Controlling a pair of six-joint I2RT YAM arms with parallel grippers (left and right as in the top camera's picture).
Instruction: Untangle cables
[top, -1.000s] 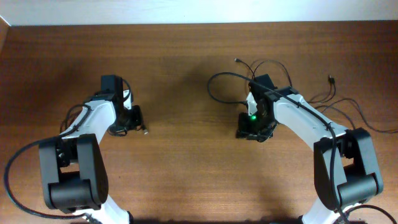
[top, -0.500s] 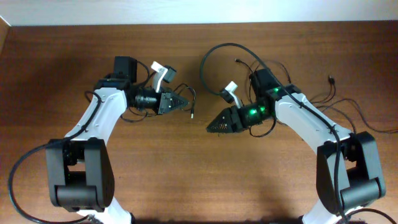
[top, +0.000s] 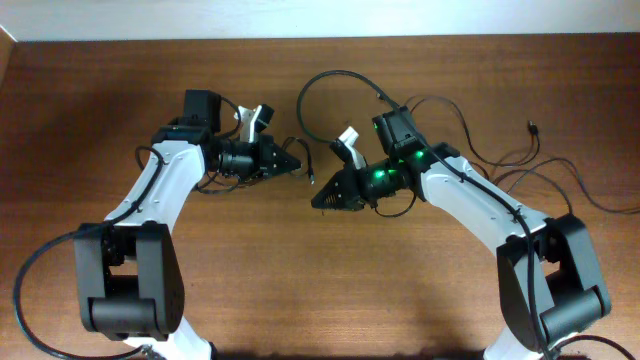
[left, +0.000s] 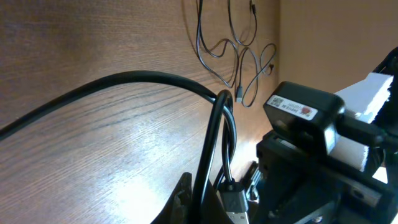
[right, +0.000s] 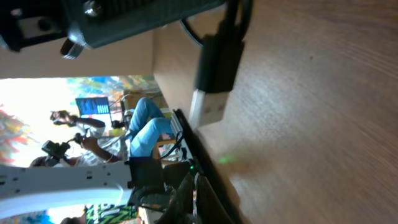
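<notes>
My left gripper (top: 296, 163) points right and is shut on a thin black cable (left: 124, 79) near its end. The cable's silvery USB plug (left: 234, 205) hangs just below the jaws (left: 208, 199) and also shows in the overhead view (top: 312, 178) and the right wrist view (right: 214, 78). From the jaws the cable runs down to its plug and back behind my left gripper. My right gripper (top: 320, 199) points left, close to the plug, with its fingers (right: 198, 198) pressed together; I see no cord between them. More thin black cords (top: 500, 155) lie tangled at the right.
A small plug (top: 531, 127) ends one loose cord at the far right. Cords also trail off the right edge (top: 610, 205). The tangle shows far off in the left wrist view (left: 239, 56). The right arm's camera housing (left: 305, 115) is close to my left gripper.
The left gripper rose from the table and turned right, carrying the cable. The right gripper lifted, turned left and came in close. The loop of the right arm's own cord shifted left.
</notes>
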